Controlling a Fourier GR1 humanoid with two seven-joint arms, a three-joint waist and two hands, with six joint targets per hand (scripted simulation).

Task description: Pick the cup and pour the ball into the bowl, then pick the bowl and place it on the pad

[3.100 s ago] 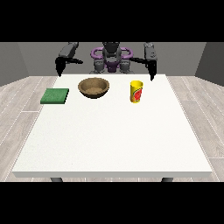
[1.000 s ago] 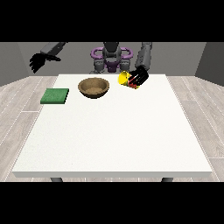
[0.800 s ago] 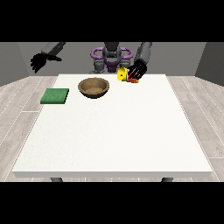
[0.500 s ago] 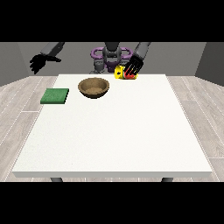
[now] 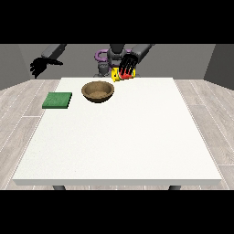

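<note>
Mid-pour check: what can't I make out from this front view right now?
- Ball: not visible; the cup is mostly covered by the hand at the view's right.
- Bowl floor: partly hidden by its near rim.
- Fingers of the hand at the view's left: too small to read.

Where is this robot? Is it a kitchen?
Probably not a kitchen, more like a plain test room. There is a big white table, a pale wood-plank floor and bare grey walls. On the table lie only a bowl and a green pad.

The hand point(image 5: 127, 66) hides much of the cup point(image 5: 119, 75); no ball shows.
</note>
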